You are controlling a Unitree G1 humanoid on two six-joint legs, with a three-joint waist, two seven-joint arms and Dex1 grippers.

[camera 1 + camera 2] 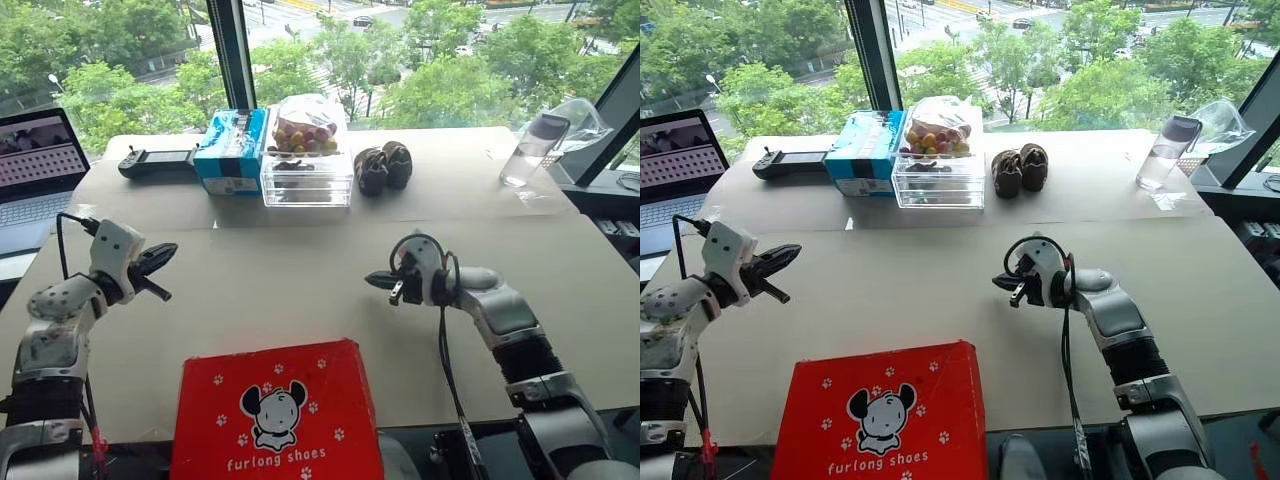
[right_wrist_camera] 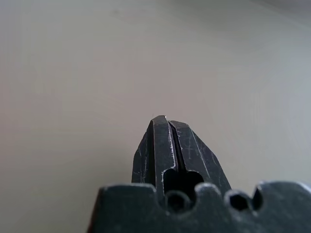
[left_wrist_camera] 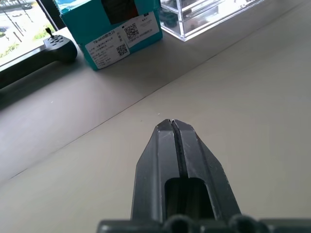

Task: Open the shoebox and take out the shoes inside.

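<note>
Matt red cardboard shoebox [image 1: 275, 410]; smooth matt beige counter [image 1: 300, 280]; clear glossy plastic drawer box [image 1: 306, 178]; scuffed black tool [image 3: 171, 127].

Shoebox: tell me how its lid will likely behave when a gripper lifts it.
The shoebox looks like thin red cardboard, so its closed lid probably flexes. The printed surface may be slick for shut fingers. The box overhangs the table edge, so it might tip.

a wide beige table [image 1: 300, 290] stands against tall windows [image 1: 450, 60] with a dark frame post [image 1: 232, 50]. outside, green trees [image 1: 120, 80] and a road [image 1: 300, 15] lie in daylight. an open laptop [image 1: 35, 165] sits at the table's left edge.
</note>
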